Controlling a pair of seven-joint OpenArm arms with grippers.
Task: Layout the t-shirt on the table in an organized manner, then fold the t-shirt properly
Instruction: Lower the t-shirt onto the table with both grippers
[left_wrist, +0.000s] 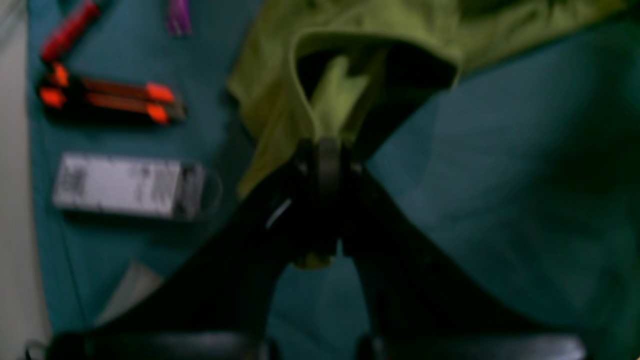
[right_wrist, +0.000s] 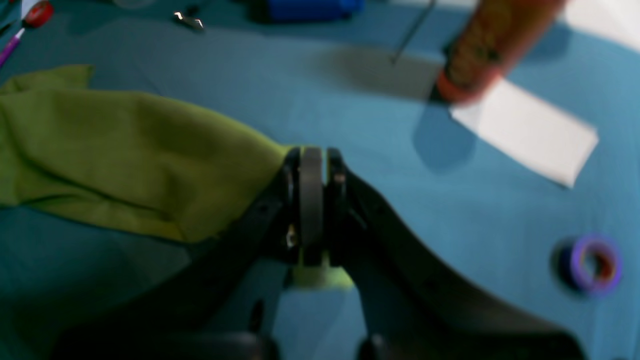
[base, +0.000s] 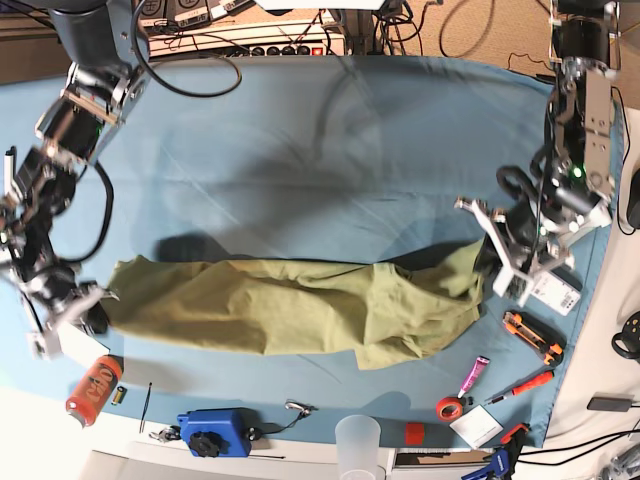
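Across the tabletop (base: 300, 130) the shirt (base: 290, 305) is stretching in a long band, held at both ends. The right tool (right_wrist: 311, 165) is pinching one end tight — cloth poking out between its closed jaws. The left tool (left_wrist: 326, 150) is clamping the other end, jaws likewise closed.

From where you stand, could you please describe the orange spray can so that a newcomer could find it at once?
Start at the light-blue table and follow the olive t-shirt to the end held by the right gripper. Just below that end, at the table's near edge, lies the orange can on its side. It is the only orange cylinder there; the neighbouring blue box is squat and square.
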